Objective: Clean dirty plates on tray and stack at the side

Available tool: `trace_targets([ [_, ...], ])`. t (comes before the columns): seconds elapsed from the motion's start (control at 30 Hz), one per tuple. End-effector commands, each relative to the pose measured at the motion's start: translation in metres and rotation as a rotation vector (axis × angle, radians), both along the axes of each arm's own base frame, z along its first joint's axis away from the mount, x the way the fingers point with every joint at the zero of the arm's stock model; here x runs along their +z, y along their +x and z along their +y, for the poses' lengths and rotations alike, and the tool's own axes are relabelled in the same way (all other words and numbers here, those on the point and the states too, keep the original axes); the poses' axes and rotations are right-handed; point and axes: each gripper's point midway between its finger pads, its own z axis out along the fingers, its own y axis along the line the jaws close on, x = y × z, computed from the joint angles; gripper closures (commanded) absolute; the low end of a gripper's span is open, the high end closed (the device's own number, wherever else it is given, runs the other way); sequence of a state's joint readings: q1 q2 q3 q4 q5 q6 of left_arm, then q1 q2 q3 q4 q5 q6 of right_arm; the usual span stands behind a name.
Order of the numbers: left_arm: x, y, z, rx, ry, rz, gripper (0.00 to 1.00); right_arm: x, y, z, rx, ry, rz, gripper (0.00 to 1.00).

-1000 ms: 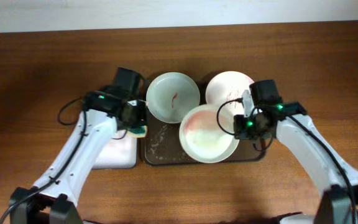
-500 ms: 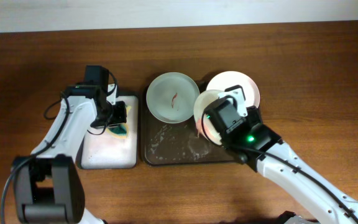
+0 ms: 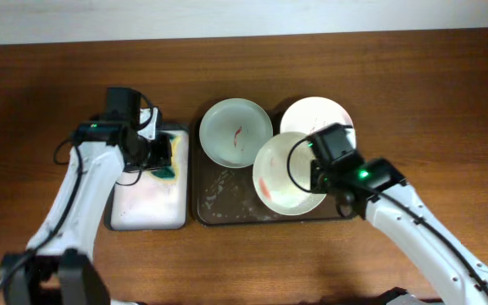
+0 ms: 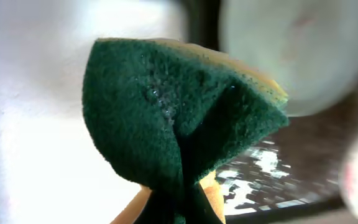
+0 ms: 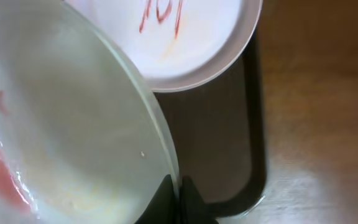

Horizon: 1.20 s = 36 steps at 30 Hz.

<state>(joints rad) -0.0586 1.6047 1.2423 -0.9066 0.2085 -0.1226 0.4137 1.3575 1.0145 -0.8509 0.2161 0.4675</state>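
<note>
My right gripper (image 3: 316, 172) is shut on the right rim of a pinkish-white plate (image 3: 285, 174) with a red smear, holding it tilted over the dark brown tray (image 3: 225, 203). In the right wrist view the jaws (image 5: 178, 194) pinch this plate's (image 5: 61, 124) edge. A pale green plate (image 3: 235, 133) with a red mark lies at the tray's back left. A white plate (image 3: 320, 117) with red marks (image 5: 185, 37) lies at the back right. My left gripper (image 3: 153, 155) is shut on a green sponge (image 3: 167, 173) (image 4: 173, 118) above the small tray.
The small black-rimmed, white-lined tray (image 3: 146, 207) sits left of the dark tray. Foam and water speckle the dark tray's floor (image 4: 272, 174). Bare wooden table (image 3: 430, 93) lies to the right and behind.
My left gripper moved left with the sponge, from the dark tray's edge to over the small tray. My right gripper lifted and tilted the pinkish-white plate, and it now faces more upward.
</note>
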Motion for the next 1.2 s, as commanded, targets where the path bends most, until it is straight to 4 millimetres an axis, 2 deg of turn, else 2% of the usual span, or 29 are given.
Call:
trace_targets([
  [0.0,0.018,-0.011,-0.052,-0.123,-0.151,-0.018,1.0,-0.022,-0.01,0.017,-0.014,0.162,0.143,0.96],
  [0.13,0.019,-0.024,-0.107,-0.252,-0.151,-0.03,1.0,-0.06,-0.019,0.022,-0.014,0.152,0.285,0.96],
  [0.23,0.008,-0.031,-0.125,-0.172,-0.066,-0.008,1.0,-0.088,-0.025,0.023,-0.022,0.13,0.377,0.96],
  [0.3,-0.002,-0.036,-0.144,-0.179,-0.069,0.014,1.0,-0.098,-0.027,0.022,-0.021,0.119,0.406,0.96],
  [0.4,-0.022,-0.043,-0.165,-0.186,-0.066,0.066,1.0,-0.107,-0.029,0.022,-0.01,0.11,0.439,0.96],
  [0.6,-0.071,-0.05,-0.204,-0.236,-0.051,0.12,1.0,-0.108,-0.029,0.022,-0.011,0.11,0.44,0.96],
  [0.73,-0.093,-0.044,-0.214,-0.245,-0.048,0.116,1.0,-0.108,-0.029,0.022,-0.011,0.109,0.44,0.96],
  [0.9,-0.121,-0.035,-0.203,-0.219,0.039,0.11,0.95,-0.108,-0.029,0.022,-0.006,0.108,0.44,0.96],
  [1.0,-0.132,-0.052,-0.207,-0.24,0.004,0.2,1.0,-0.108,-0.03,0.022,-0.004,0.106,0.443,0.96],
  [1.17,-0.118,-0.085,-0.238,-0.381,-0.214,0.33,1.0,-0.108,-0.03,0.022,-0.004,0.106,0.443,0.96],
])
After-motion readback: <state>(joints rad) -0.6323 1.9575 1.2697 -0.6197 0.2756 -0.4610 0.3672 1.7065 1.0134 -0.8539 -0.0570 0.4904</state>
